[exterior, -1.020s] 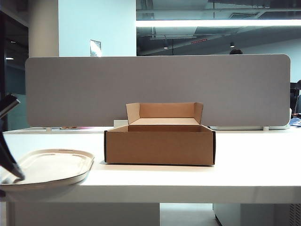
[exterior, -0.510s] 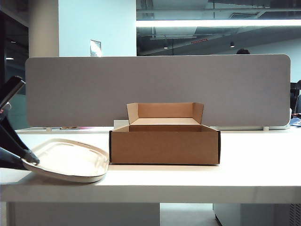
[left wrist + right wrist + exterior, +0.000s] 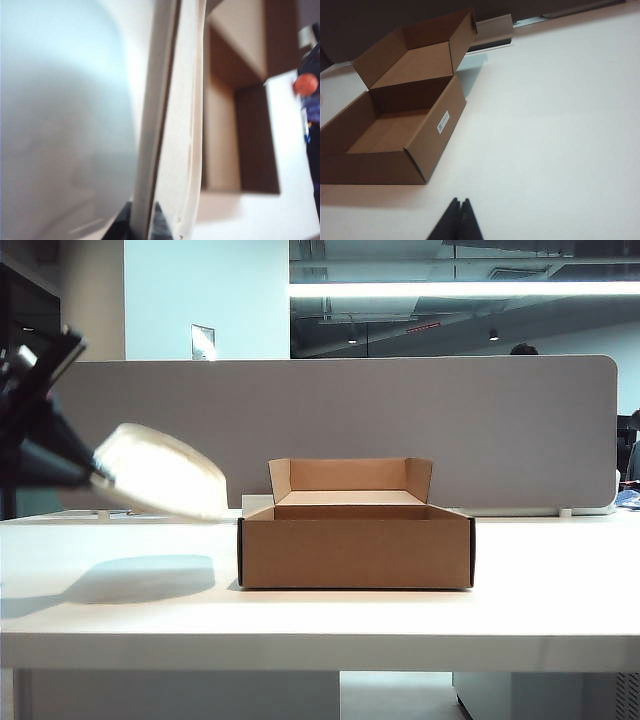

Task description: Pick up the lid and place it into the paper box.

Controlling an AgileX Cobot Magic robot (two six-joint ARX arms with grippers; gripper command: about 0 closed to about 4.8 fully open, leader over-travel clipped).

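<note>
The lid (image 3: 160,472) is pinched at one edge by the left gripper (image 3: 98,478) and held tilted above the table (image 3: 560,580), left of the box (image 3: 355,550). The box lies rightward, nearer this arm. The right gripper (image 3: 457,220), pressed together, is parked apart.

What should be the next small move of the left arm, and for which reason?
Probably carry the lid sideways toward the paper box, keeping it above the front wall. The left gripper is shut on the lid's edge and holds it tilted in the air, off the table, left of the open, empty box. The right gripper is shut, away from the lid.
</note>
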